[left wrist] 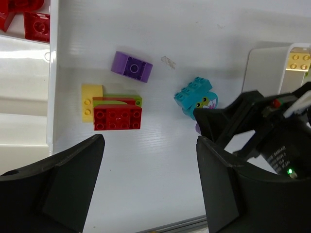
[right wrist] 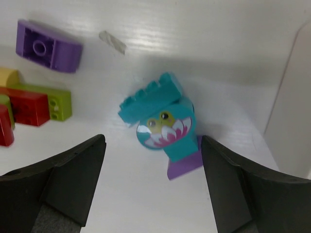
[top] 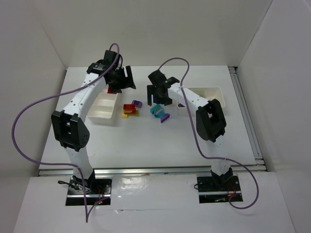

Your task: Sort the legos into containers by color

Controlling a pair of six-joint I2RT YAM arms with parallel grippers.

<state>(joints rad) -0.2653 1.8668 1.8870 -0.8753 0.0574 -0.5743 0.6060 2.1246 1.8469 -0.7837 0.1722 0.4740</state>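
Loose legos lie between two white trays. A red brick (top: 129, 108) (left wrist: 117, 118) sits stacked with a yellow one (left wrist: 89, 101) and a lime green one (right wrist: 60, 102). A purple brick (top: 137, 103) (left wrist: 131, 66) (right wrist: 48, 46) lies just beyond them. A cyan brick with a flower face (top: 157, 111) (left wrist: 196, 96) (right wrist: 163, 124) rests on a purple piece (right wrist: 187, 166). My left gripper (top: 124, 80) (left wrist: 148, 194) is open and empty, high above the table to the right of the left tray. My right gripper (top: 159, 94) (right wrist: 153, 194) is open and empty, directly above the cyan brick.
The left tray (top: 103, 112) holds red bricks (left wrist: 24, 19) in its far compartment. The right tray (top: 214, 91) (left wrist: 262, 63) (right wrist: 291, 107) holds a yellow brick (left wrist: 300, 60). The right arm's gripper body (left wrist: 262, 131) fills the right side of the left wrist view.
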